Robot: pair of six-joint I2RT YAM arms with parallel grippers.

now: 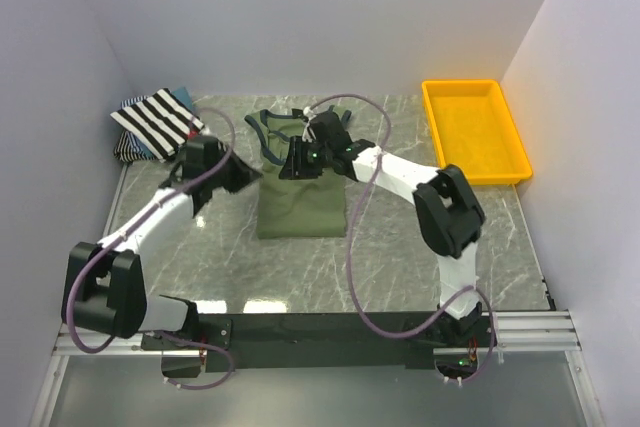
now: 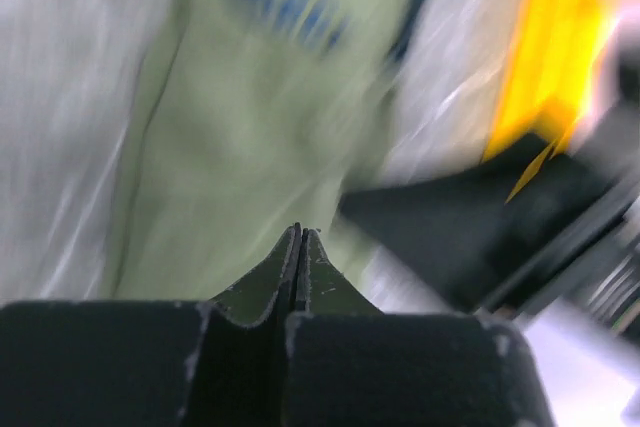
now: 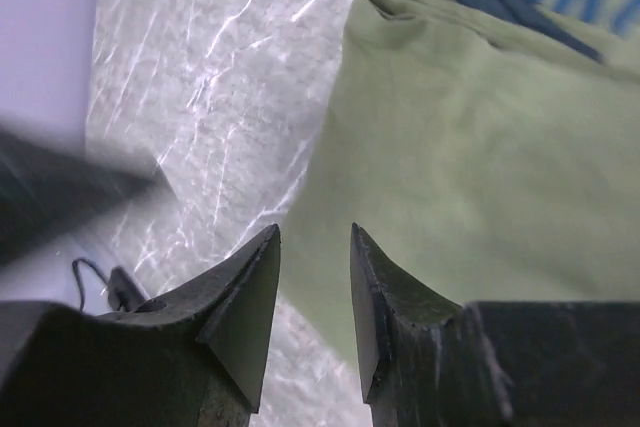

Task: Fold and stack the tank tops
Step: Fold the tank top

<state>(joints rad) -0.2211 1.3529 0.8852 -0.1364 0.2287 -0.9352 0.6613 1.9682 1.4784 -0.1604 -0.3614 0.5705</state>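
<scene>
The olive-green tank top (image 1: 300, 205) lies partly folded mid-table, its navy-trimmed straps toward the back. It also shows in the left wrist view (image 2: 250, 147) and in the right wrist view (image 3: 480, 147), where part of the blue chest print is visible. My left gripper (image 1: 248, 175) (image 2: 300, 233) is shut with nothing seen between the jaws, at the top's left edge. My right gripper (image 1: 297, 161) (image 3: 315, 232) is open and empty, hovering over the top's upper part. The black-and-white striped tank top (image 1: 155, 119) lies at the back left on a bluish one (image 1: 128, 149).
A yellow plastic tray (image 1: 475, 132) stands at the back right and shows blurred in the left wrist view (image 2: 545, 67). The marble tabletop (image 1: 400, 257) is walled in at the left, back and right. Purple cables loop around both arms.
</scene>
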